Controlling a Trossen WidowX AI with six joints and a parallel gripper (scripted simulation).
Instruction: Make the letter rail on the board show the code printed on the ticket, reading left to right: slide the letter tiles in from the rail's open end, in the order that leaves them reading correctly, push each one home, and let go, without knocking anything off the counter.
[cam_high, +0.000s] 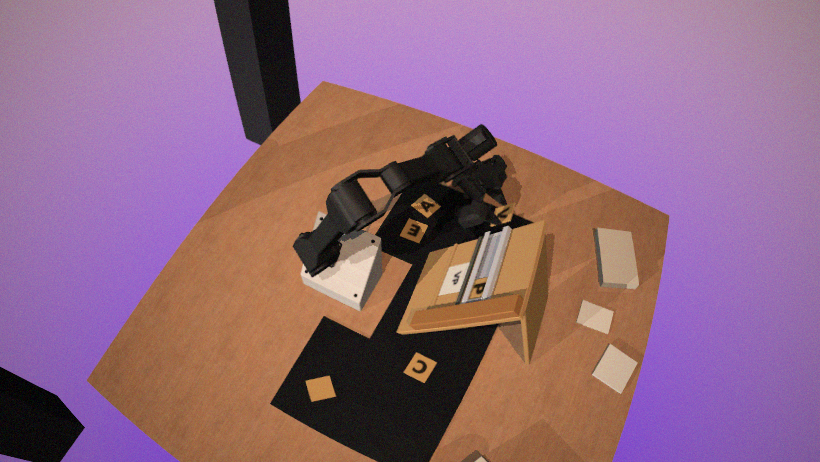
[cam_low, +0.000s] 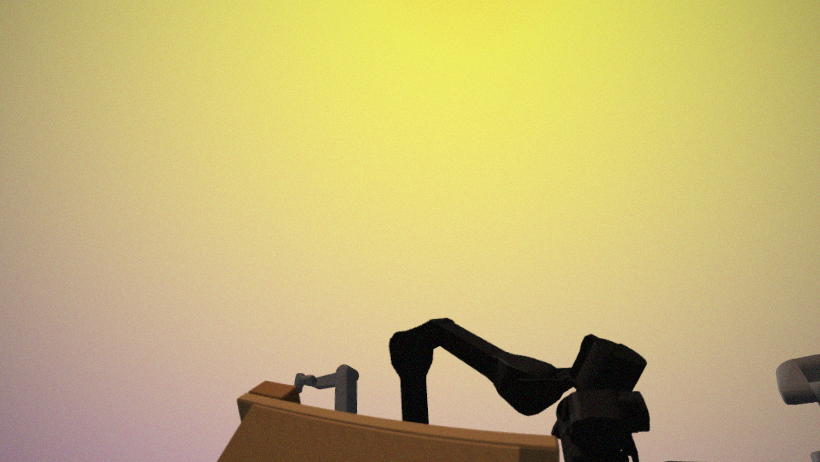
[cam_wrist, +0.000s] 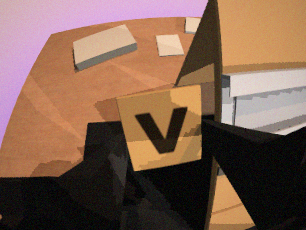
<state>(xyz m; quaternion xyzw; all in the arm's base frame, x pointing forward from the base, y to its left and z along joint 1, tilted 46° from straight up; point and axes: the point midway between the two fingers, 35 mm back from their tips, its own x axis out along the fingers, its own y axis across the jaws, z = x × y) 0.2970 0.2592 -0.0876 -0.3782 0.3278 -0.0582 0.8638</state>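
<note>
The gripper (cam_high: 499, 212) (cam_wrist: 162, 137) is shut on the tan V tile (cam_high: 505, 212) (cam_wrist: 170, 110), whose letter faces the wrist camera. The tile is beside the rail's open end, outside the channel. The sloped tan board (cam_high: 527, 243) (cam_low: 344, 439) (cam_wrist: 265, 37) carries the pale letter rail (cam_high: 503, 243) (cam_wrist: 260, 82). A P tile (cam_high: 477, 288) sits in the rail at its far end, by the wooden ledge. The ticket (cam_high: 456, 279) on the board reads VP. The gripper is hidden from useful view in the exterior view.
Loose A (cam_high: 425, 204) and E (cam_high: 413, 230) tiles lie beside the arm. A C tile (cam_high: 420, 367) and an unlettered tile (cam_high: 320, 388) lie on the black mat (cam_high: 367, 421). A thick pale block (cam_high: 615, 258) (cam_wrist: 102, 47) and flat pale pieces lie beyond the board.
</note>
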